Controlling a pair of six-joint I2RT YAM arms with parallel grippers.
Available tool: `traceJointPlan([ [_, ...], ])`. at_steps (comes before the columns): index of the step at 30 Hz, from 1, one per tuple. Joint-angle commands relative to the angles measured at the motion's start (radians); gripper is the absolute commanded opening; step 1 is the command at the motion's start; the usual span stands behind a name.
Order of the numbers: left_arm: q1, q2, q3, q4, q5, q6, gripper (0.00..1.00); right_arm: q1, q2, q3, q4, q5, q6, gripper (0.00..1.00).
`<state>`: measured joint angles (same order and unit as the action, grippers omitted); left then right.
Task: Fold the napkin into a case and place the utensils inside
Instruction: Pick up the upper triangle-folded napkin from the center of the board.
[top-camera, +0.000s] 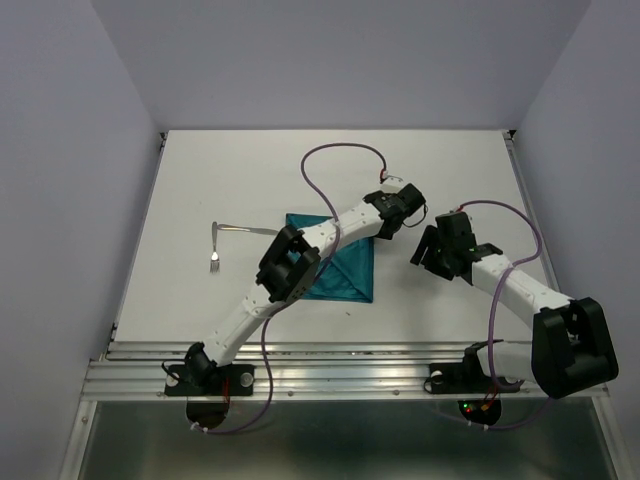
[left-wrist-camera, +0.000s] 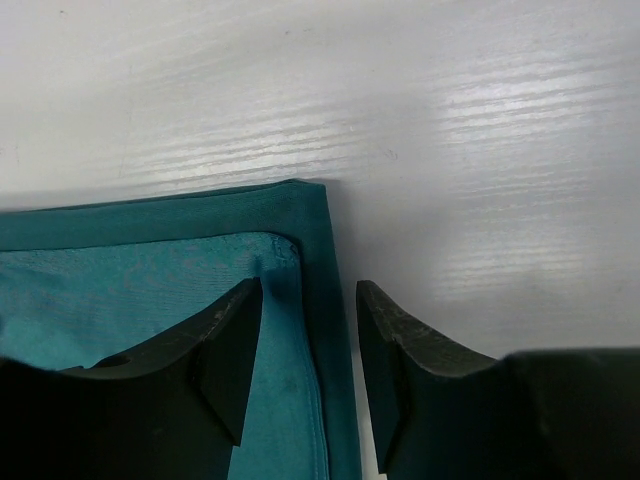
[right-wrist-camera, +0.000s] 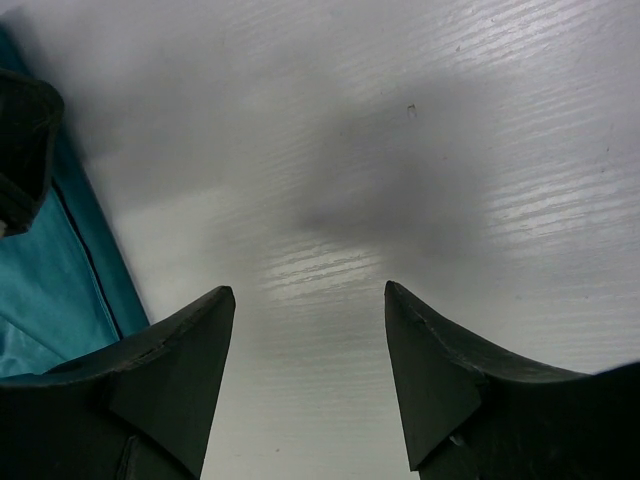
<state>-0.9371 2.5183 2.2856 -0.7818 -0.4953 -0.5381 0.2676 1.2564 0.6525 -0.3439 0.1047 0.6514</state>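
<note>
The left gripper (top-camera: 384, 228), seen from above, stands at the far right corner of the folded teal napkin (top-camera: 345, 272), which lies near the middle of the white table (top-camera: 300, 165). The right gripper (top-camera: 420, 252) hangs near the napkin's right side, over bare table. The silver utensils (top-camera: 214, 258) lie together, to the left of the cloth. In the left wrist view, the left gripper (left-wrist-camera: 308, 290) has its jaws parted. One finger (left-wrist-camera: 225, 340) is above the napkin (left-wrist-camera: 120, 290) and the other above the table, with the cloth's layered edge between them, not pinched. In the right wrist view, the right gripper (right-wrist-camera: 310, 290) is spread wide with nothing between, and the napkin (right-wrist-camera: 45, 290) shows at the left edge.
</note>
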Motion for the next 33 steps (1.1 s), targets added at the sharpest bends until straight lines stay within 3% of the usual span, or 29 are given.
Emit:
traceJointPlan([
  [1, -0.012, 0.02, 0.032, -0.004, -0.028, -0.007, 0.52, -0.007, -0.023, -0.014, 0.006, -0.005, -0.007, 0.67],
  [6, -0.011, 0.039, 0.025, -0.004, -0.017, -0.01, 0.47, -0.007, -0.025, -0.014, 0.006, -0.005, -0.006, 0.68],
  [11, -0.008, 0.039, -0.015, 0.012, 0.011, -0.019, 0.32, -0.007, -0.026, -0.017, 0.005, -0.002, -0.004, 0.68],
  [21, 0.023, -0.003, -0.124, 0.067, 0.05, -0.002, 0.16, -0.007, -0.031, -0.021, 0.005, -0.002, -0.007, 0.68],
  [27, 0.032, -0.033, -0.173, 0.087, 0.047, -0.002, 0.16, -0.007, -0.026, -0.019, 0.005, -0.007, -0.009, 0.68],
  [32, 0.032, -0.035, -0.166, 0.069, 0.008, -0.006, 0.43, -0.007, -0.025, -0.017, 0.005, -0.008, -0.009, 0.68],
  [33, 0.031, -0.035, -0.166, 0.064, 0.001, -0.005, 0.45, -0.007, -0.023, -0.016, 0.006, -0.008, -0.01, 0.68],
])
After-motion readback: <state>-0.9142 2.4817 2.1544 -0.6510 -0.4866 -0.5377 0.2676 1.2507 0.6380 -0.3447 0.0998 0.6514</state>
